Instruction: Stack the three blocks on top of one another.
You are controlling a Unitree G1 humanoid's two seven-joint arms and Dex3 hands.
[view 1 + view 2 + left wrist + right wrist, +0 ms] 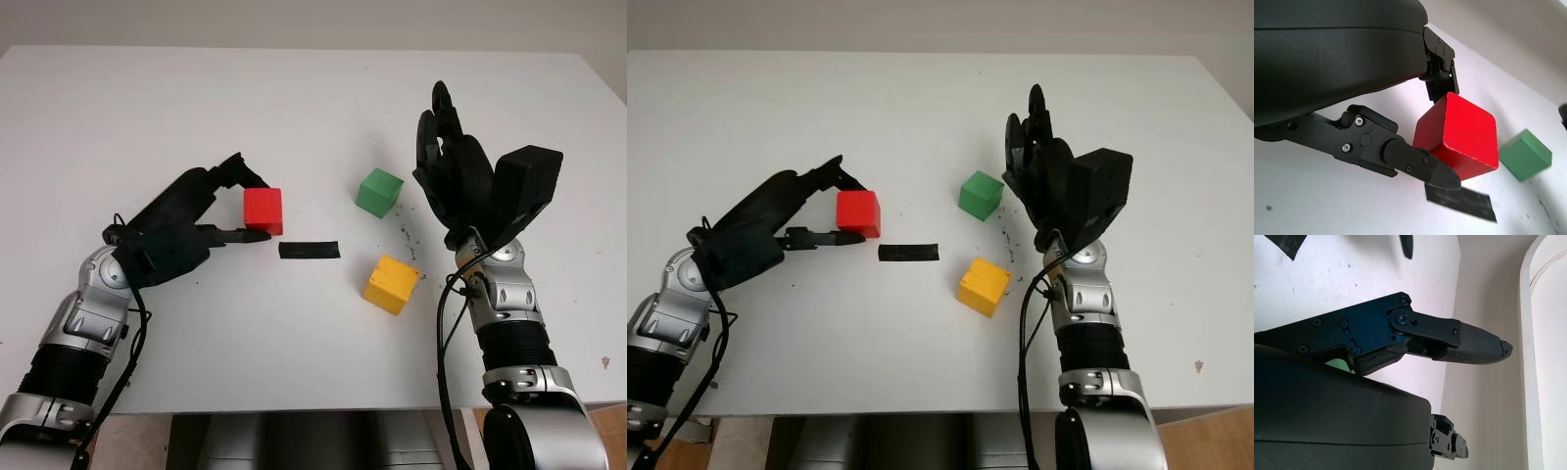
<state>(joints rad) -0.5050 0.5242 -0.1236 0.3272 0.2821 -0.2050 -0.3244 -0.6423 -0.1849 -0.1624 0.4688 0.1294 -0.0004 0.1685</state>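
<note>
While the left robot hand (211,211) brackets the red block (264,211), no block has yet been stacked: the green and yellow sit apart on the white tabletop (294,108), and the red is held above it. In the left wrist view one finger (1442,81) touches the red block's far upper edge and another (1420,166) presses its near lower face, so the hand looks closed on it, and the block is lifted clear of the tabletop.

The green block (379,191) lies to the right of the red one, and the yellow block (392,284) sits nearer the robot, below the green. A black strip of tape (310,250) lies just beside the red block, between it and the yellow.

The right robot hand (451,162) is raised just right of the green block, holding nothing and open.

To do this step well, I would judge the grip needs care: the fingers meet the red block at opposite corners, which may twist it on the way. Carry it over to the tape, then lower it flat and centred there. Let go only once it sits flat, or the block could tip over.
</note>
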